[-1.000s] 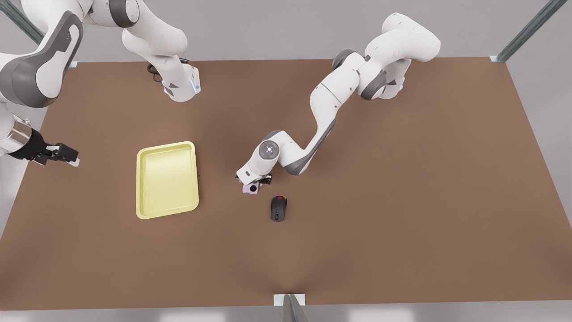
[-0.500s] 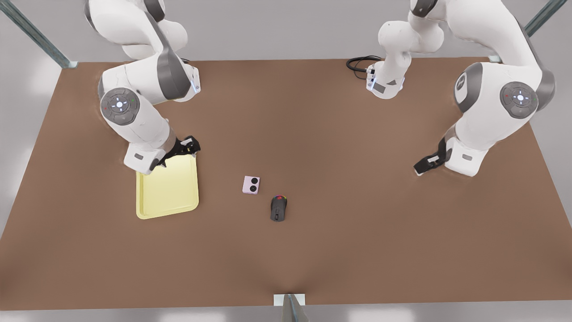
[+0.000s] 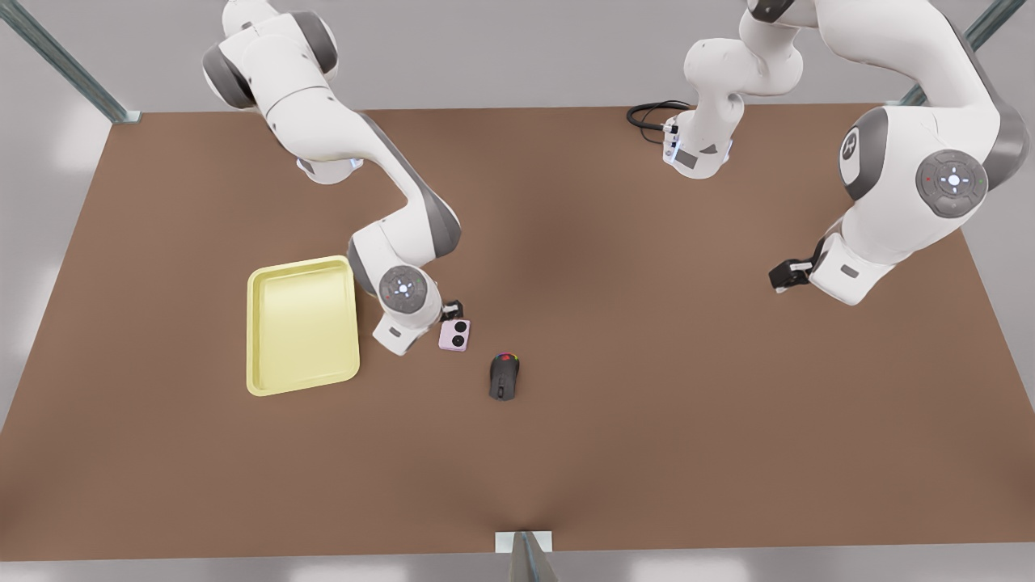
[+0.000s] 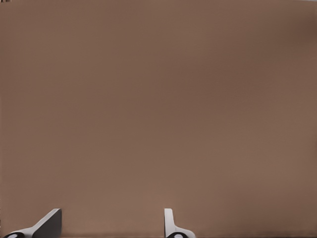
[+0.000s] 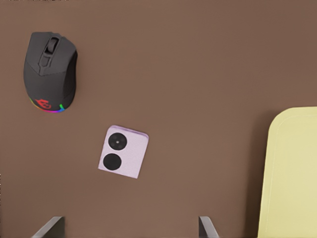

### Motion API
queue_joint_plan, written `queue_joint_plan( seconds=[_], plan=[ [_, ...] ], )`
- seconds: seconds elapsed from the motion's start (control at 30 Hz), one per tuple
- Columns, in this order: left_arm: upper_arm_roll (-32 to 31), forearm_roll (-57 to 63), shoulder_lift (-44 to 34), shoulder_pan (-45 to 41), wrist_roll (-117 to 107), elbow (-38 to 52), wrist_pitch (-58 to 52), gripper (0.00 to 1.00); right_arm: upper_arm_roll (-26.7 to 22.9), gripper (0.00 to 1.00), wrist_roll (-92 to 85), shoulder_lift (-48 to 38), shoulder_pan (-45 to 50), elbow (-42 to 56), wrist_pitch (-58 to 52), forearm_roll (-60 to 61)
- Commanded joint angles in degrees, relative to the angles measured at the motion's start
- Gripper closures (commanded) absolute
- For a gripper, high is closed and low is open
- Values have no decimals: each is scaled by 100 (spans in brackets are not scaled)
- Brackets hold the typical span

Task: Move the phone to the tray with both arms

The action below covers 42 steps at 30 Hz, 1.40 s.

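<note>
Pale pink against the brown table [image 3: 647, 420], the phone [image 3: 454, 335] lies flat and untouched, nearer the camera than either gripper, with the dark mouse [image 3: 504, 377] just beside it toward the front view's right and the yellow tray [image 3: 255, 339] a short way off toward the front view's left. Your right gripper [image 3: 453, 309] hangs just over the phone's far edge; its wrist camera looks down on phone [image 5: 123, 151], mouse [image 5: 49, 72] and a corner of the tray [image 5: 290, 178], and its fingertips [image 5: 207, 229] stand well apart, holding nothing. From that gripper the phone sits slightly ahead, toward the mouse side, and it is nearly square, its two black circles lined up roughly along the direction to the far table edge. So this is your nearer arm by a wide margin. Farther back, at the front view's right, your left gripper [image 3: 781, 276] waits over bare table [image 4: 158, 99], fingers parted, empty, well apart from the phone.
</note>
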Motion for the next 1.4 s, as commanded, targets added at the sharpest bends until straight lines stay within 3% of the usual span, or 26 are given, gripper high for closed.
queue_joint_plan(
  seconds=[0.0,0.27,0.6,0.83,1.37],
  plan=[
    [6,2,0,4,1318,3,-96,0,0,0,2840,131,41,-25,768,109],
    [6,2,79,4,1327,3,-96,0,-8,0,3351,597,112,-719,2166,479],
    [6,2,158,4,1318,11,-88,0,0,0,2472,746,156,-842,2192,4],
    [6,2,211,13,1318,3,-52,0,18,0,2147,843,164,-1475,3475,4],
    [32,-7,202,4,1309,11,-70,0,352,0,1004,377,-11,-2275,3765,13]
  ],
)
